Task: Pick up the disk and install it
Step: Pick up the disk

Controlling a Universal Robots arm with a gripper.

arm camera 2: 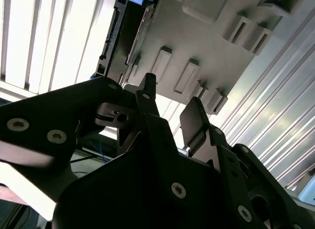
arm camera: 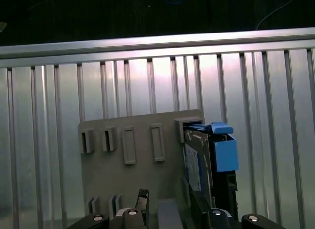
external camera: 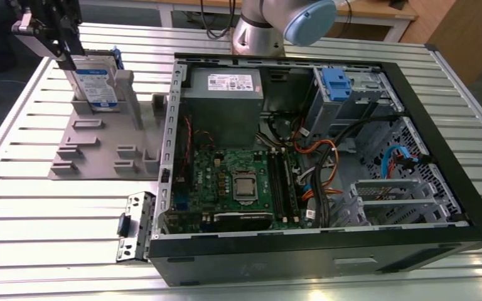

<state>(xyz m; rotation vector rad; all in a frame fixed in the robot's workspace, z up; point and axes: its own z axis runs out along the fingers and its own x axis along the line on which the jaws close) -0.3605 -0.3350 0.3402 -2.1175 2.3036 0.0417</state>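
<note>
Hand [external camera: 62, 51] hovering with fingers [arm camera 2: 194, 121] parted and gripping nothing, close by top edge of disk [external camera: 97, 84], disk standing on edge in grey slotted holder [external camera: 98, 144] on worktop [external camera: 23, 207], open computer case [external camera: 465, 182] lying beside holder.

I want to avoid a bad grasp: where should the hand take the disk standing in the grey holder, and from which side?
I would grip the disk across its two flat faces at the free top edge, coming down from above. It stands on edge in the grey holder, whose posts flank its lower part.
</note>
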